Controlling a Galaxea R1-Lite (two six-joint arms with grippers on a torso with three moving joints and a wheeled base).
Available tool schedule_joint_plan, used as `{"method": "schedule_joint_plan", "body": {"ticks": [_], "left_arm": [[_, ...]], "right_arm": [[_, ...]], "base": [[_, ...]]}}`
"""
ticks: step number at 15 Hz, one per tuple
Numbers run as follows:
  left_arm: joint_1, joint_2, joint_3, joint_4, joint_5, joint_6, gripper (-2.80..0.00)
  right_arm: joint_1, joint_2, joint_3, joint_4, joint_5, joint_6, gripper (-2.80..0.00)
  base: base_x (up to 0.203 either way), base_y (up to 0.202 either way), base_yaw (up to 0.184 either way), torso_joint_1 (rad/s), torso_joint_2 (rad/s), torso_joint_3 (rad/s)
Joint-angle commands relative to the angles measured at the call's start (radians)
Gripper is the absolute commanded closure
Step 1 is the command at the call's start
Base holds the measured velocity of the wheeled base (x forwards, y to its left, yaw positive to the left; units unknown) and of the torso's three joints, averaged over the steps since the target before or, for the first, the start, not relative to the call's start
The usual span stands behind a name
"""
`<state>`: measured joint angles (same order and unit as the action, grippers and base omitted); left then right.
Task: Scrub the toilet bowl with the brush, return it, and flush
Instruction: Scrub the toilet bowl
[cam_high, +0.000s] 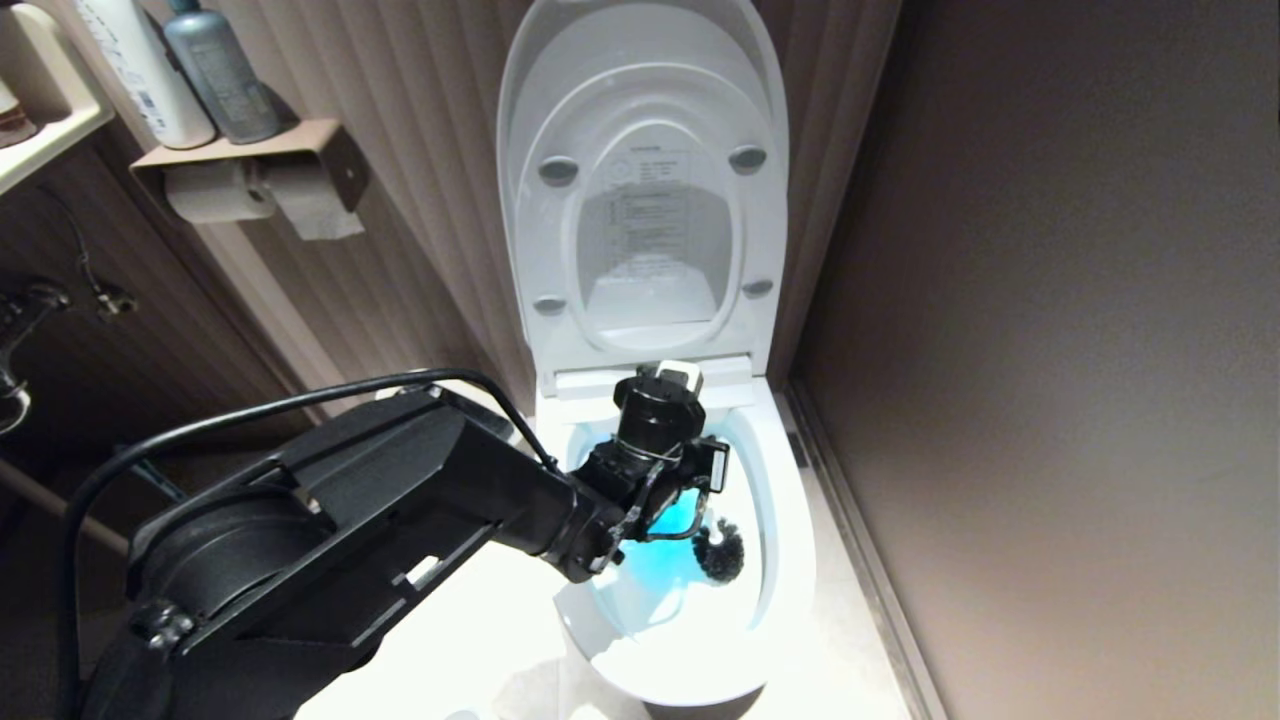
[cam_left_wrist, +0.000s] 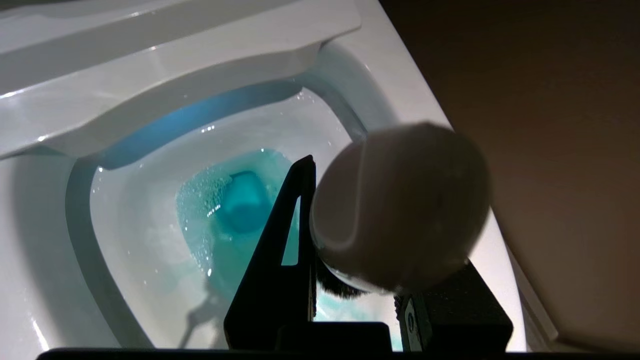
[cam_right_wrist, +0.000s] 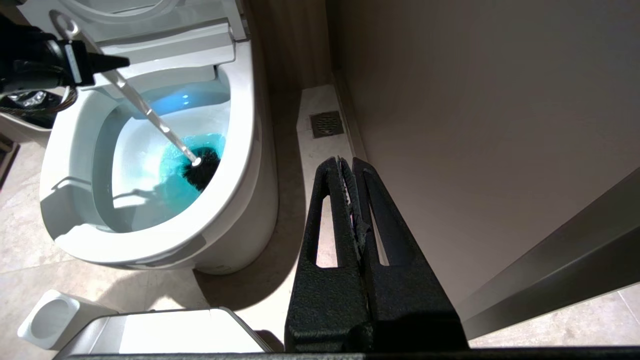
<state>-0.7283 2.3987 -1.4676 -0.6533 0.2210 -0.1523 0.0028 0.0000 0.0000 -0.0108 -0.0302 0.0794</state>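
Observation:
The white toilet bowl (cam_high: 792, 500) stands with its lid (cam_high: 645, 170) raised and blue water (cam_left_wrist: 240, 205) at the bottom. My left gripper (cam_high: 697, 487) hangs over the bowl, shut on the brush handle (cam_right_wrist: 145, 107). The handle slants down into the bowl. Its black bristle head (cam_high: 718, 550) sits at the water's edge against the bowl's right inner wall. In the left wrist view the handle (cam_left_wrist: 400, 205) fills the gap between the fingers (cam_left_wrist: 292, 235), with bristles (cam_left_wrist: 337, 287) showing beyond it. My right gripper (cam_right_wrist: 347, 162) is shut on nothing, held up above the floor in front and to the right of the toilet.
A plain wall (cam_high: 1050, 300) runs close along the toilet's right side, with a floor drain (cam_right_wrist: 326, 123) at its foot. A shelf with bottles (cam_high: 215, 70) and paper rolls (cam_high: 215, 190) is at the left. A white holder (cam_right_wrist: 52, 312) and a white lid (cam_right_wrist: 175, 332) sit on the floor in front.

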Motion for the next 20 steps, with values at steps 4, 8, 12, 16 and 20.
{"method": "schedule_joint_plan", "body": {"ticks": [4, 8, 12, 16, 20], "left_arm": [[0.064, 0.119, -0.15, -0.017, 0.068, 0.015, 0.0], [0.162, 0.12, -0.196, -0.054, 0.071, 0.034, 0.0], [0.233, 0.105, -0.244, -0.058, 0.092, 0.038, 0.0], [0.247, 0.127, -0.246, -0.088, 0.093, 0.051, 0.0], [0.209, 0.201, -0.367, -0.089, 0.144, 0.051, 0.0]], "right_arm": [[0.0, 0.0, 0.0, 0.001, 0.0, 0.0, 0.0], [0.0, 0.0, 0.0, 0.002, 0.0, 0.0, 0.0], [0.0, 0.0, 0.0, 0.0, 0.0, 0.0, 0.0], [0.0, 0.0, 0.0, 0.0, 0.0, 0.0, 0.0], [0.0, 0.0, 0.0, 0.001, 0.0, 0.0, 0.0]], "base": [[0.0, 0.0, 0.0, 0.0, 0.0, 0.0], [0.0, 0.0, 0.0, 0.0, 0.0, 0.0], [0.0, 0.0, 0.0, 0.0, 0.0, 0.0], [0.0, 0.0, 0.0, 0.0, 0.0, 0.0], [0.0, 0.0, 0.0, 0.0, 0.0, 0.0]]}}
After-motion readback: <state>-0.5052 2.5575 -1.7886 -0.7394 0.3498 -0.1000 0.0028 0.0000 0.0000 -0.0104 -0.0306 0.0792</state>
